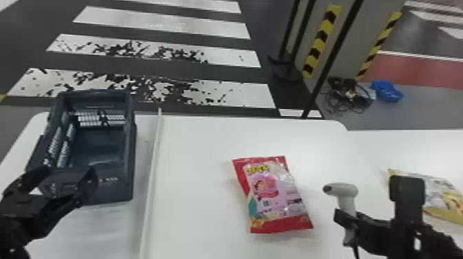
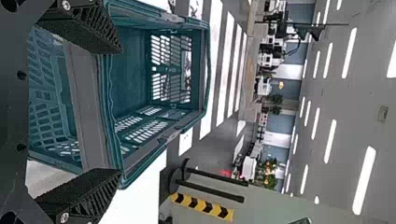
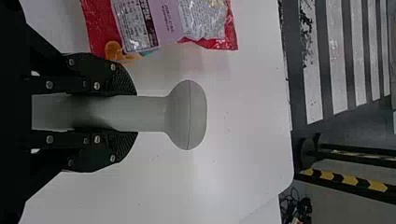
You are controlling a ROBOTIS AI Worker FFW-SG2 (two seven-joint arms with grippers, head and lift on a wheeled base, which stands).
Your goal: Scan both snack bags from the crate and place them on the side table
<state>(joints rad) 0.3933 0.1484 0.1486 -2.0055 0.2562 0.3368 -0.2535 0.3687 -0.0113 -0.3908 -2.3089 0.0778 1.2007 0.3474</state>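
With the right claw (image 3: 134, 114) clenched on the scanner (image 1: 344, 190) and the left claw (image 1: 67, 171) released at the crate (image 1: 117, 191), the red snack bag (image 1: 274, 196) on the surface (image 1: 199, 144) could misread if its creased, glossy film scatters the beam. The head view adds the yellow bag (image 1: 444, 193) beyond the surface's right edge; the right wrist view, both fingers flanking the handle.

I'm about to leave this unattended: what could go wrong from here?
The open left gripper is close to the crate and might snag it. The red snack bag is glossy and creased, which could hinder a scan. The scanner, gripped by its handle in the right gripper, may twist.
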